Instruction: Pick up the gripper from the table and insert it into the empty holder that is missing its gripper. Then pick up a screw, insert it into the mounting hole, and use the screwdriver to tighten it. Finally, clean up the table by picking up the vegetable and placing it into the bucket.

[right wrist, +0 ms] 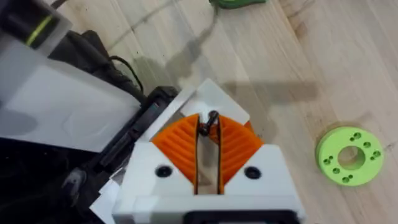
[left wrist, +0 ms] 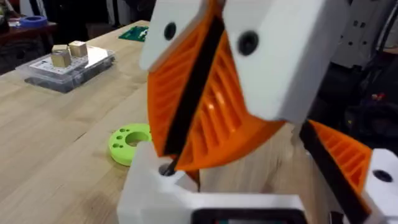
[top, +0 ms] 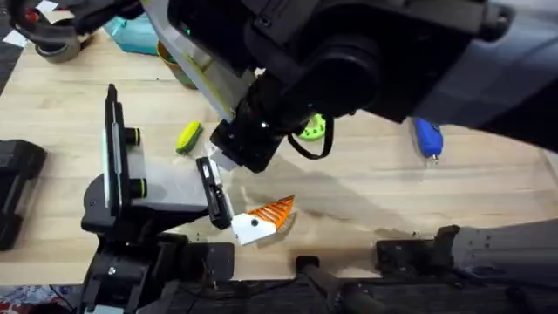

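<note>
The right gripper (right wrist: 208, 127) is seen closing on a small dark screw (right wrist: 211, 117), standing in the hole of the gripper (top: 263, 218) seated at the holder (top: 148, 187). The left gripper is open. The vegetable (top: 188, 136) lies on the table (top: 366, 187) beside the holder (the bucket (top: 177, 65) stands farther back). The screwdriver (top: 427, 138) lies well apart to the right. A green disc (right wrist: 349, 155) is noted nearby.

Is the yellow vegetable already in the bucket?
No, the vegetable lies on the table beside the holder.
</note>
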